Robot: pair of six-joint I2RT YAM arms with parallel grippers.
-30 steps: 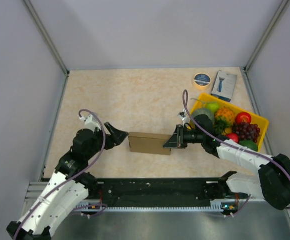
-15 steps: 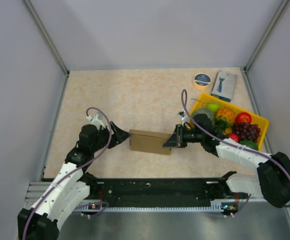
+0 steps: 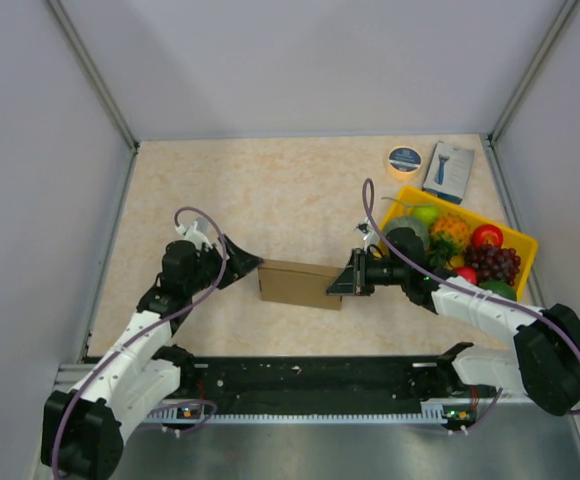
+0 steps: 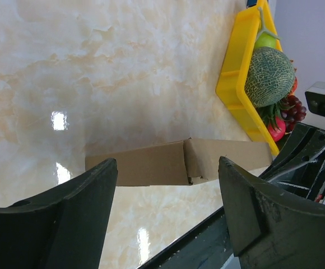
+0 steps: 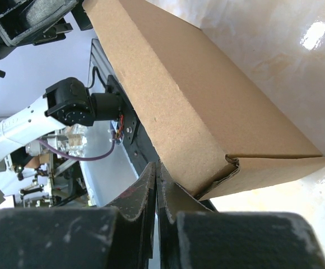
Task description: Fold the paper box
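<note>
The paper box point(image 3: 300, 285) is a brown carton with clear depth near the table's front middle. My left gripper point(image 3: 245, 268) is open just off its left end, apart from it; in the left wrist view the box point(image 4: 173, 162) lies across the gap between my open fingers point(image 4: 84, 202). My right gripper point(image 3: 338, 287) is at the box's right end with its jaws pressed together. In the right wrist view the shut fingertips point(image 5: 151, 182) rest against the lower corner of the box point(image 5: 207, 112). No cardboard shows between them.
A yellow tray point(image 3: 525, 245) of toy fruit stands at the right, close behind my right arm; it also shows in the left wrist view point(image 4: 232, 73). A tape roll point(image 3: 404, 160) and a blue-and-white retail box point(image 3: 448, 170) lie at the back right.
My left arm has swung right and forward, bringing its open gripper up to the box's left end. The right arm and the box have hardly moved.
</note>
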